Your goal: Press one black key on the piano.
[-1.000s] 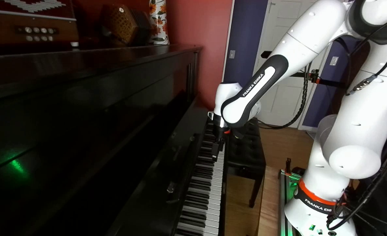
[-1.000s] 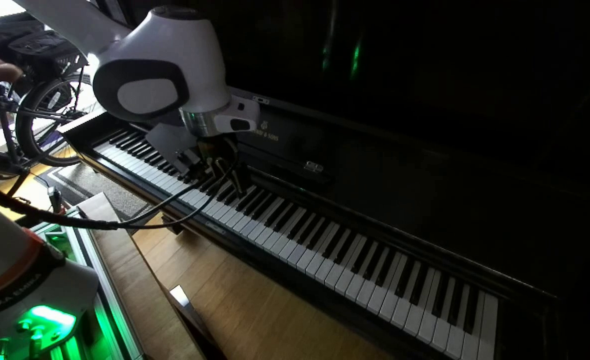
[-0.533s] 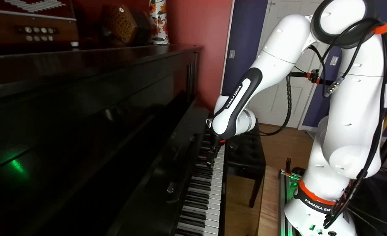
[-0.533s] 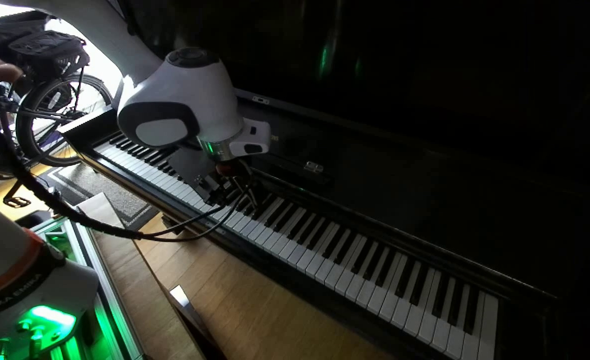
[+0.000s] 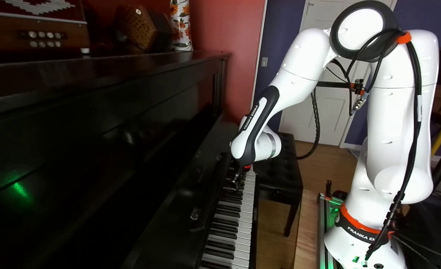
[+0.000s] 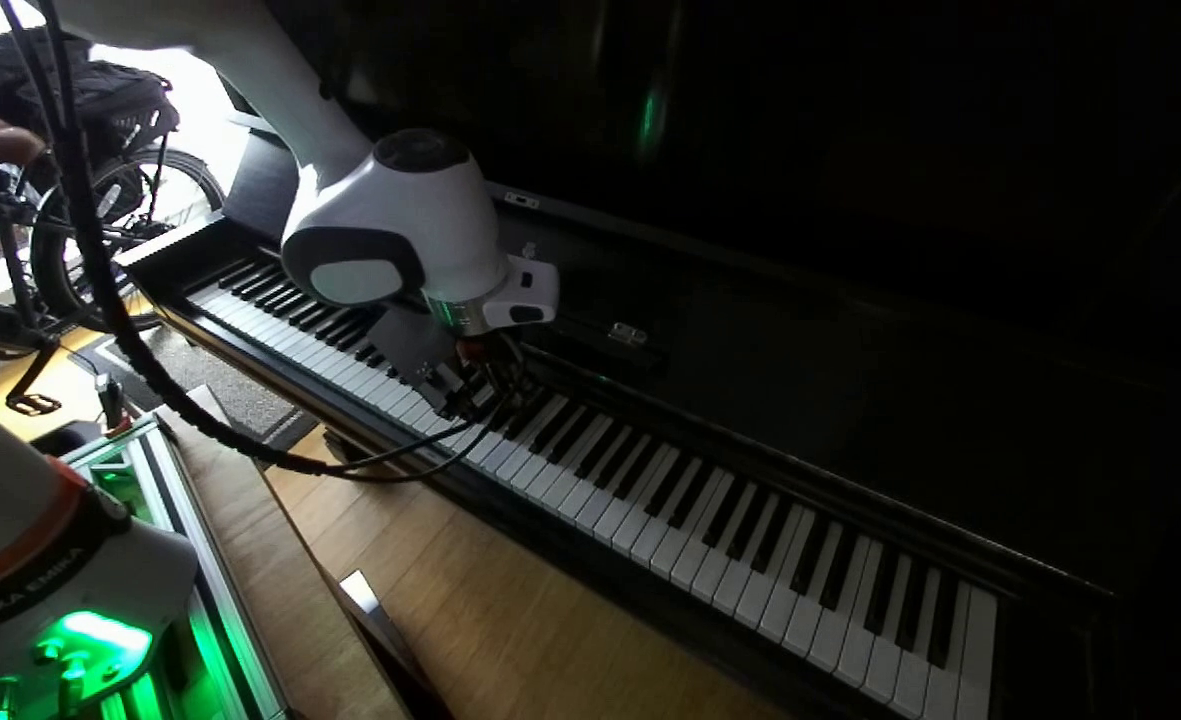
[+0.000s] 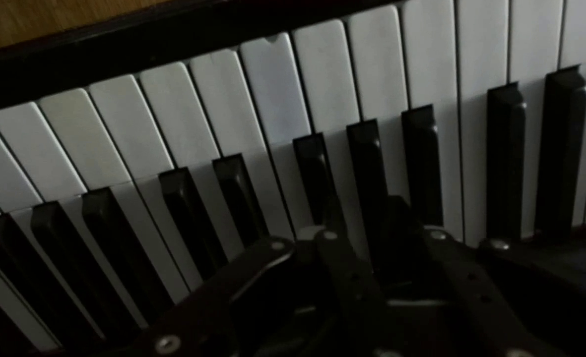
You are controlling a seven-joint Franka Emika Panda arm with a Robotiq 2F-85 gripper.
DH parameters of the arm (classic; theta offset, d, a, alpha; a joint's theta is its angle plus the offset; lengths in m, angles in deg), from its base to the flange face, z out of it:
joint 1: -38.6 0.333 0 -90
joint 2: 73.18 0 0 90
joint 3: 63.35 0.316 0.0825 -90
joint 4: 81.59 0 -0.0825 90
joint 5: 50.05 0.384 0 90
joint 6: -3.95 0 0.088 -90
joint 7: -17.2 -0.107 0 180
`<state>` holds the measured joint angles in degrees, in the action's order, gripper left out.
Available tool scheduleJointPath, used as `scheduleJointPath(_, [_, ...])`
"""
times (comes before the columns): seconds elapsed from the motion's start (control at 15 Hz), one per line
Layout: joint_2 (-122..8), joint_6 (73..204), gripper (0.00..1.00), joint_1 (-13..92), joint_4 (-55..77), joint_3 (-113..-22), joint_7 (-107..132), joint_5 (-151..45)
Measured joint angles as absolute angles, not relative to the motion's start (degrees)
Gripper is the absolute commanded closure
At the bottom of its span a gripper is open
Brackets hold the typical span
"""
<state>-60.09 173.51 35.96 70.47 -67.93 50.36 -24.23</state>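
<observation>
Lying beneath gripper (image 7: 367, 213) — keys (image 7: 283, 124) of black piano (image 5: 138, 149) — contact unclear

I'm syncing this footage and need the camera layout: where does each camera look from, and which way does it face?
An exterior view: raised, looking lengthwise along the piano and its keys toward a white door; the arm and base show.
An exterior view: above the keys' front side, facing down across them, bicycle at picture left; arm and part of base show.
Wrist view: at the arm's end, facing down at the keys; gripper at the bottom.
Both exterior views share the keys, arm and base.
</observation>
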Motion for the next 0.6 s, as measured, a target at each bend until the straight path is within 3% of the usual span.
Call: scheduleJointPath(0.6, [-55.37,175.85,1.00,32.20,67.79,-65.05,55.55,-24.05])
